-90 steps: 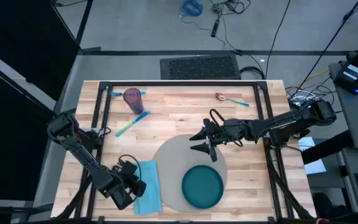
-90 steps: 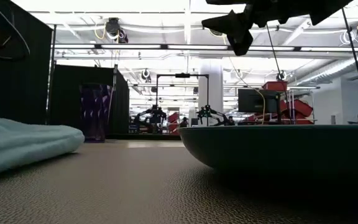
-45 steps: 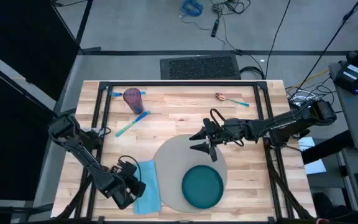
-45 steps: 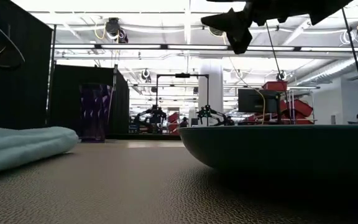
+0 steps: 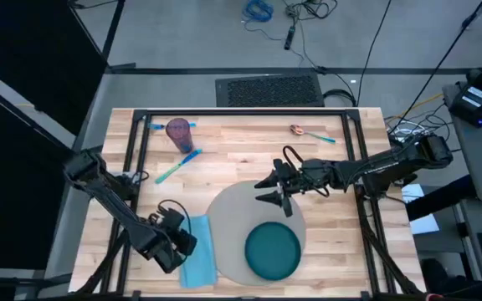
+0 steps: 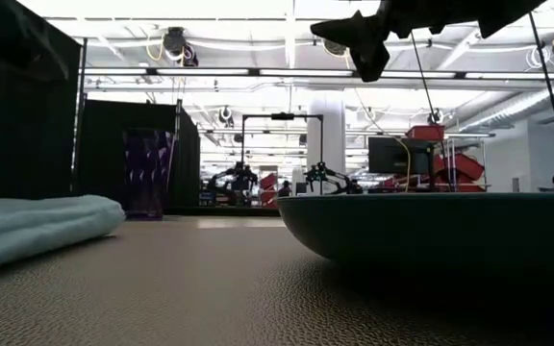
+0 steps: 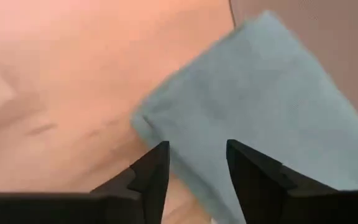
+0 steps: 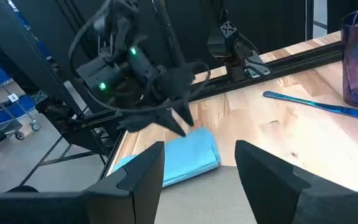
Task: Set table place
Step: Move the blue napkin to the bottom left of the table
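Observation:
The round grey placemat (image 5: 233,209) lies on the light-wood table (image 5: 241,155), with the dark teal plate (image 5: 272,249) on its near part. A light blue napkin (image 5: 197,251) lies flat on the table beside the mat's left edge. My left gripper (image 5: 176,241) hovers open over the napkin's left far corner (image 7: 148,115), its fingers either side of that edge. My right gripper (image 5: 273,189) hangs open in the air above the placemat's far edge, well above the plate (image 6: 431,235).
A purple cup (image 5: 178,131) stands at the far left, with a blue utensil (image 5: 178,167) near it and another (image 5: 153,126) behind it. A spoon (image 5: 304,131) lies at the far right. Black frame rails (image 5: 136,159) run along the table's sides.
My left gripper has drawn back a little from the napkin, toward the table's far edge and up. In the low view the napkin's near fold has sunk lower and lies flatter than a second ago. The right arm has kept still.

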Tool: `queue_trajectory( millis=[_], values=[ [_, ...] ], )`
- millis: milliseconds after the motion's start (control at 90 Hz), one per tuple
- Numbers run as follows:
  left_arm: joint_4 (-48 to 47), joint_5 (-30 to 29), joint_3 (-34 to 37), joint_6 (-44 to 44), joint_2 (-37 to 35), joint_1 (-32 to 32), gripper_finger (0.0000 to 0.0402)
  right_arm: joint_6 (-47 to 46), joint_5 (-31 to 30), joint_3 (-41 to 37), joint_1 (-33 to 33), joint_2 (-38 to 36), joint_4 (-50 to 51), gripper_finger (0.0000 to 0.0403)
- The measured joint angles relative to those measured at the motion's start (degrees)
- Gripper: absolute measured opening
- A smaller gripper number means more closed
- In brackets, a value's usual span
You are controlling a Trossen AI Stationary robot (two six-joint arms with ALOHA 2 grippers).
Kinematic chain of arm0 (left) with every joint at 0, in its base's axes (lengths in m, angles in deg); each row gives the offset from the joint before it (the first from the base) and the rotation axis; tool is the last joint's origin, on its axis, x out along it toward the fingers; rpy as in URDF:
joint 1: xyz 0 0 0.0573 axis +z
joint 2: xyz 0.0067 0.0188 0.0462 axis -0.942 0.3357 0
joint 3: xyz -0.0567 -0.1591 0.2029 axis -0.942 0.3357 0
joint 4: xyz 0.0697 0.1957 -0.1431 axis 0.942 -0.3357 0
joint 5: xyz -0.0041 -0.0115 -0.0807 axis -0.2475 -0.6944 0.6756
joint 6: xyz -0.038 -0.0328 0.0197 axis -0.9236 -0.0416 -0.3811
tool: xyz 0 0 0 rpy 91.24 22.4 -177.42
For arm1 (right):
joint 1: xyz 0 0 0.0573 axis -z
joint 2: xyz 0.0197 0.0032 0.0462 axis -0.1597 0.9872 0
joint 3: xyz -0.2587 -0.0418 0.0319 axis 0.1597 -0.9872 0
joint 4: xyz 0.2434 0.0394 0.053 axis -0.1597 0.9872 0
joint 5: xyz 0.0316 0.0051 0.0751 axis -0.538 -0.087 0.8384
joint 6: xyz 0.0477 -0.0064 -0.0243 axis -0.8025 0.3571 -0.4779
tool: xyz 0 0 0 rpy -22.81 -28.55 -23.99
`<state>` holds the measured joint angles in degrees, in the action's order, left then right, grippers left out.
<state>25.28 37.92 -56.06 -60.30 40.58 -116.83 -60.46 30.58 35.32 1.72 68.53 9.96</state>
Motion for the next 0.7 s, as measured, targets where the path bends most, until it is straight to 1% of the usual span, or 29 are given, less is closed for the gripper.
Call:
queue_trajectory(
  millis=[67, 122, 178, 233, 300, 378, 478, 589, 700],
  values=[
    [-2.26, 0.33, -1.87, 0.07, -1.63, -0.02, 0.0144, -0.02, 0.0, 0.0, 0.0, 0.0, 0.12, 0.0183],
    [-0.88, -0.66, -2.54, 0.45, -2.48, -0.29, 0.0144, -0.02, -0.02, 0.02, 0.0, 0.0, 0.37, 0.0183],
    [4.32, -3.61, -2.58, 1.94, -2.63, -0.88, 0.0144, -0.16, 0.0, 0.0, -0.03, 0.0, 1.02, 0.0183],
    [12.11, -6.36, -2.25, 4.58, -2.06, -1.38, 0.0144, -0.73, 0.0, 0.0, -0.15, 0.0, 2.26, 0.0183],
    [19.0, -6.7, -1.72, 7.57, -0.43, -1.04, 0.0144, -1.72, 0.0, 0.0, -0.36, 0.0, 3.84, 0.0183],
    [23.89, -7.14, -1.66, 10.22, 2.0, -0.22, 0.0144, -3.06, -0.03, -0.01, -1.09, 0.0, 6.24, 0.0183],
    [23.29, -9.17, -1.64, 10.85, 4.4, 0.97, 0.0144, -4.19, -0.1, -0.02, -2.59, 0.0, 7.42, 0.0183],
    [20.56, -9.15, -1.57, 11.08, 6.83, 2.74, 0.0144, -4.52, -0.22, -0.02, -4.53, 0.0, 7.59, 0.0183],
    [21.16, -9.18, -1.57, 13.8, 8.7, 4.41, 0.0144, -5.13, -0.31, -0.02, -6.65, 0.0, 7.91, 0.0183]
  ],
)
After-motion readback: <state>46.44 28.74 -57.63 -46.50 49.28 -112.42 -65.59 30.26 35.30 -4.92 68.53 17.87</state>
